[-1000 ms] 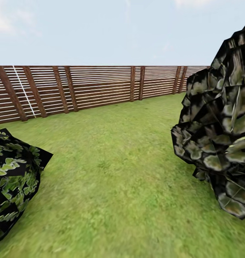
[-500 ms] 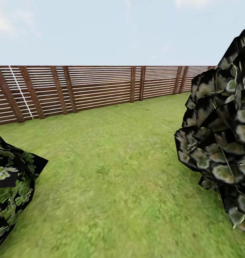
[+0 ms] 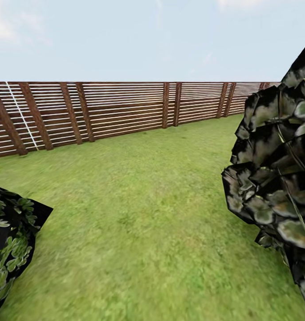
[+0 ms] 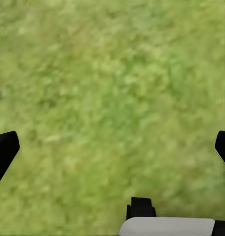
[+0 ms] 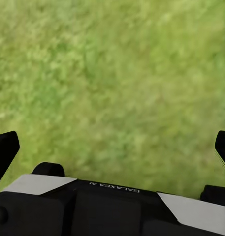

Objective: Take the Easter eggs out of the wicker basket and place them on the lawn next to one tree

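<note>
Open lawn [image 3: 139,214] of mottled green grass, running back to a brown horizontal-slat fence [image 3: 125,109] under a pale, lightly clouded sky. Against the fence, toward its left end, a thin white line slanting across the slats. In front of the fence and to its right, close to the camera, a mass of dark angular leaves with pale speckles [image 3: 277,178], belonging to a tree; trunk hidden. In front of the fence's left end, low at the frame edge, a second clump of darker foliage with brighter green leaves [image 3: 10,240].

Left gripper [image 4: 112,147] spread wide over bare grass, black fingertips [image 4: 4,152] at opposite edges of the wrist view, nothing between them. Right gripper [image 5: 112,147] likewise wide apart and empty above grass, fingertips [image 5: 5,150] at the edges.

Eggs and wicker basket: whereabouts cannot be told from here.
</note>
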Motion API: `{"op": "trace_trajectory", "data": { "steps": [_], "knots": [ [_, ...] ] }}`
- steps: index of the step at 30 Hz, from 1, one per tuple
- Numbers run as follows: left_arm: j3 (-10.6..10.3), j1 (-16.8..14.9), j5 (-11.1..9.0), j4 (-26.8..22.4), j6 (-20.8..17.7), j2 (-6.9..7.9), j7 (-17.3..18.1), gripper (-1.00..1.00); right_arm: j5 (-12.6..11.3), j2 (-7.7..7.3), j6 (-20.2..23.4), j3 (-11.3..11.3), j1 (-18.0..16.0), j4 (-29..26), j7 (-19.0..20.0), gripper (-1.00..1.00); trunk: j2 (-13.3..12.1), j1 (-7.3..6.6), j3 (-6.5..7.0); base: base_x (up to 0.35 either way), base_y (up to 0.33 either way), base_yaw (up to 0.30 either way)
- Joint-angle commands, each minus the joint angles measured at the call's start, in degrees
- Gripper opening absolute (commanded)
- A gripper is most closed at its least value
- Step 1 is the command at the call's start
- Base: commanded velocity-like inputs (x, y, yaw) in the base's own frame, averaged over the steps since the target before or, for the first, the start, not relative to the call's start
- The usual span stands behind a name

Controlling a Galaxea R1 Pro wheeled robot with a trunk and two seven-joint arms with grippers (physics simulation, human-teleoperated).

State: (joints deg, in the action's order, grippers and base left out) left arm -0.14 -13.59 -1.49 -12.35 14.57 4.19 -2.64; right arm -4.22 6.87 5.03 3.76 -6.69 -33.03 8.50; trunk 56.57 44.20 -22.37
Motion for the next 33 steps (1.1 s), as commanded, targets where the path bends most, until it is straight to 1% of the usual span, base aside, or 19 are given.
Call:
{"op": "trace_trajectory", "data": {
  "steps": [1, 8, 15, 33],
  "knots": [
    [-0.04, -0.03, -0.16, 0.04, 0.19, -0.01, -0.09, 1.0, -0.46, 0.01, 0.33, 0.07, 0.0, -0.14, 0.06, 1.0, 0.04, 0.04, -0.06, 0.314, 0.0, 0.0],
    [-0.04, -0.03, -0.13, 0.04, 0.19, -0.04, -0.09, 1.0, -0.51, -0.01, 0.38, 0.05, -0.01, -0.11, 0.03, 1.0, 0.04, 0.04, -0.28, 0.314, 0.012, 0.0],
    [-0.04, -0.03, -0.11, 0.04, 0.19, -0.04, -0.09, 1.0, -0.52, -0.02, 0.34, 0.03, 0.0, -0.11, 0.1, 1.0, 0.04, 0.04, -0.67, 0.314, 0.074, 0.0],
    [-0.11, -0.03, -0.1, 0.04, 0.19, -0.06, -0.09, 1.0, -0.52, -0.02, 0.33, 0.03, -0.01, -0.11, 0.11, 1.0, 0.04, 0.04, -0.74, 0.314, 0.101, 0.0]
  ]
}}
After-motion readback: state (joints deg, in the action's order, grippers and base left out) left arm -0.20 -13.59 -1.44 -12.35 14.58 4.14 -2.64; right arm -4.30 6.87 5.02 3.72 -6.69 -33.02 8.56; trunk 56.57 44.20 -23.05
